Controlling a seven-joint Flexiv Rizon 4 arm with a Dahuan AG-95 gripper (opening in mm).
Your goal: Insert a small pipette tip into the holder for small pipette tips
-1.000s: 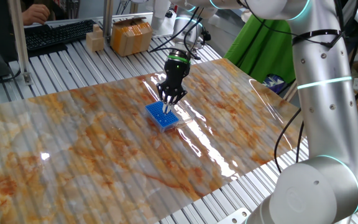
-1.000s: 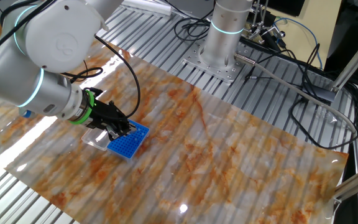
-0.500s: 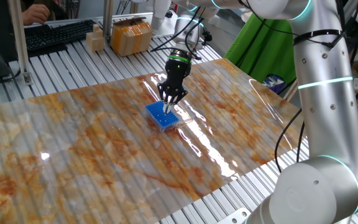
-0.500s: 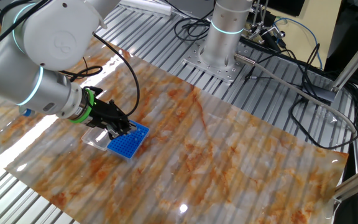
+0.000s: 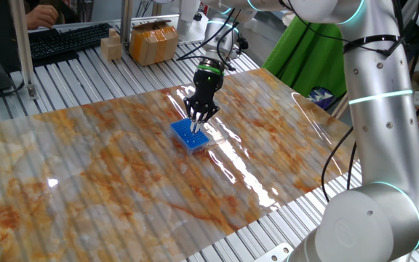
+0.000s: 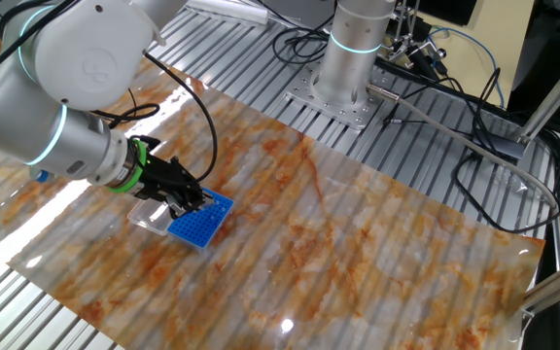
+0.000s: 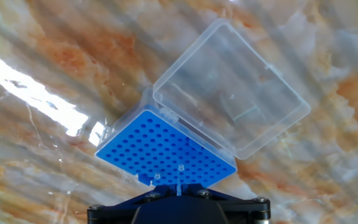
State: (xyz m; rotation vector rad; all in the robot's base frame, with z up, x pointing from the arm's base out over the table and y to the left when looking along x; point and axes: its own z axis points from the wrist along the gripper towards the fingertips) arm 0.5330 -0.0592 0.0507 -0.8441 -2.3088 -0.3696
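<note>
The bright-blue holder for small pipette tips (image 7: 166, 149) lies on the marbled sheet with its clear lid (image 7: 232, 93) swung open beside it. My gripper (image 7: 178, 190) hangs just above the holder's near edge, shut on a thin pale small pipette tip (image 7: 178, 185) that points down at the grid of holes. Three pale tip ends show in holes close by. In one fixed view the gripper (image 5: 197, 121) stands over the holder (image 5: 188, 137). In the other fixed view the gripper (image 6: 198, 201) covers the holder's (image 6: 202, 224) left edge, where the tip is too small to see.
A keyboard (image 5: 68, 38) and a cardboard box (image 5: 153, 41) sit at the back. A green cloth (image 5: 304, 58) hangs at the right. The arm's base plate (image 6: 343, 97) and loose cables (image 6: 484, 165) lie beyond the marbled sheet (image 6: 377, 243).
</note>
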